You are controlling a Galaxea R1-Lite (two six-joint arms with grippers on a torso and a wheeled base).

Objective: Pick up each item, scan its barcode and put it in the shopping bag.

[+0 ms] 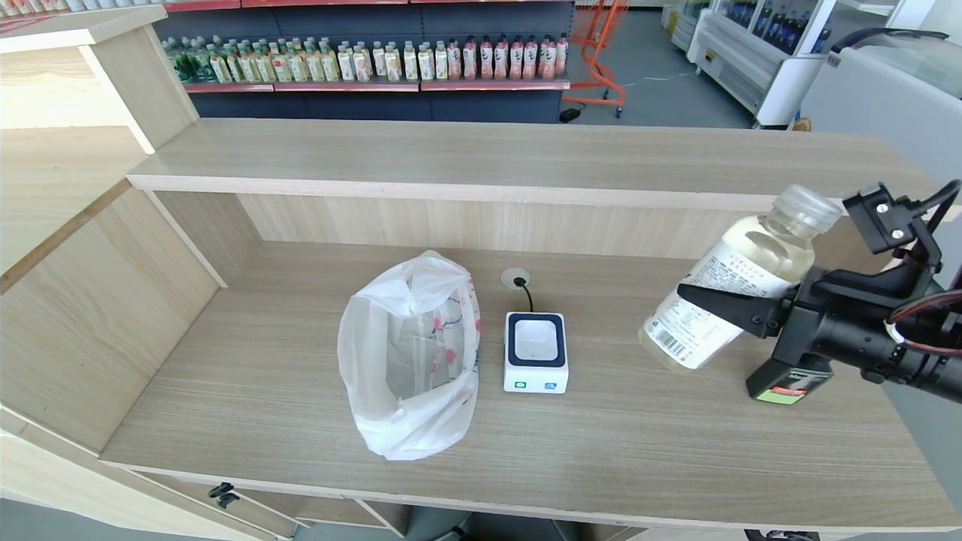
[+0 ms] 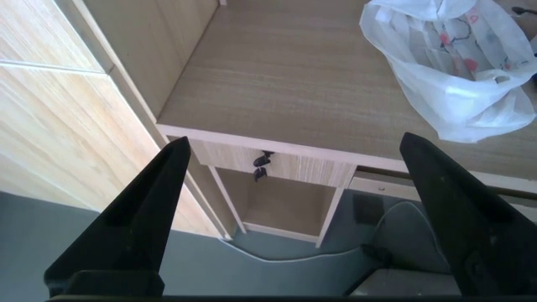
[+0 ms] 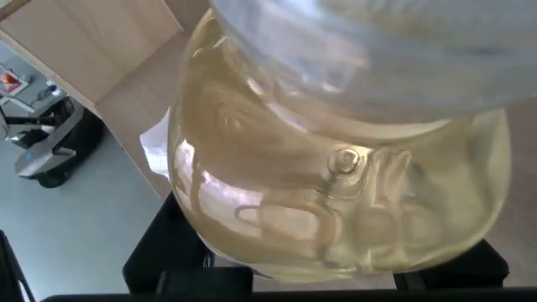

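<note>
My right gripper (image 1: 740,309) is shut on a clear bottle of pale yellow drink (image 1: 733,282) with a white label and a barcode near its base. It holds the bottle tilted in the air over the right side of the counter, cap up and to the right. The same bottle (image 3: 336,168) shows close up in the right wrist view. A white barcode scanner (image 1: 535,352) with a dark-framed window lies mid-counter. To its left stands the white plastic shopping bag (image 1: 409,357), mouth open. My left gripper (image 2: 294,218) is open, higher than the counter and out past its front edge, with the shopping bag (image 2: 457,71) beyond.
The wooden counter (image 1: 601,443) has a raised back ledge (image 1: 488,161) and a side wall on the left. The scanner cable runs into a grommet (image 1: 515,279) behind it. A keyed drawer (image 2: 262,164) sits under the front edge. Drink shelves stand in the room behind.
</note>
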